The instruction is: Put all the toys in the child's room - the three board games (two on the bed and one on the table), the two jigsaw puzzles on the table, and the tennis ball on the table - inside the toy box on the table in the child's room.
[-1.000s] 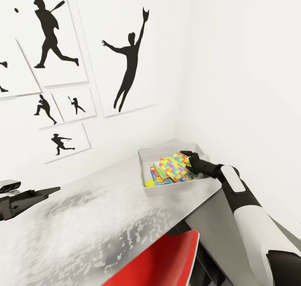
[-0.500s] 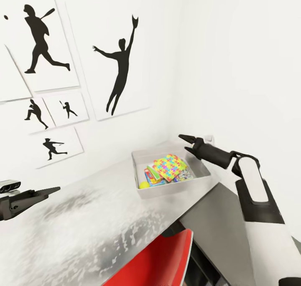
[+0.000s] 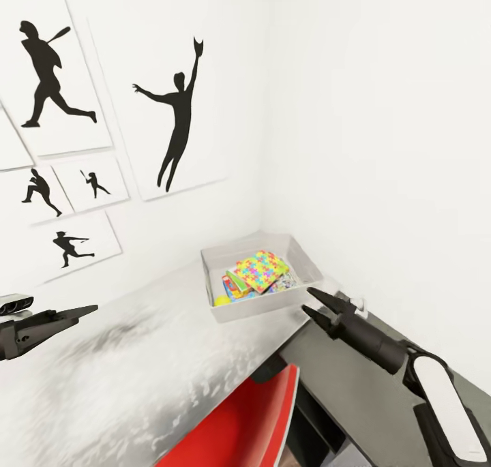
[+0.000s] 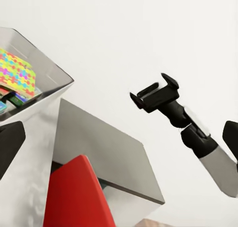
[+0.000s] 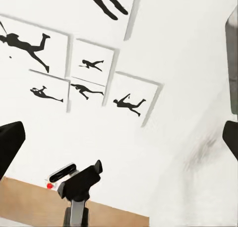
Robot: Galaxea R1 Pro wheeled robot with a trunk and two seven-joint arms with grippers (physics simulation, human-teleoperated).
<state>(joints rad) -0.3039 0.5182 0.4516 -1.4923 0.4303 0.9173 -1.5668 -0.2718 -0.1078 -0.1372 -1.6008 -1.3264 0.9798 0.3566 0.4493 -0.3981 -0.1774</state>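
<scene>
Beyond our right gripper (image 3: 312,301), just past its tips, sits the toy box (image 3: 259,308) in the table (image 3: 164,358) corner. We've pulled that gripper back out; 1 s ago it was down in the box at the jigsaw puzzle (image 3: 261,268), now fingers spread, nothing in them. Puzzle lies on top of a board game (image 3: 234,285), tennis ball (image 3: 220,301) beside it, all inside. Left gripper (image 3: 65,315) hangs well apart from box, fingers parted, empty. We judge that drop done; whether every toy's in, can't tell.
</scene>
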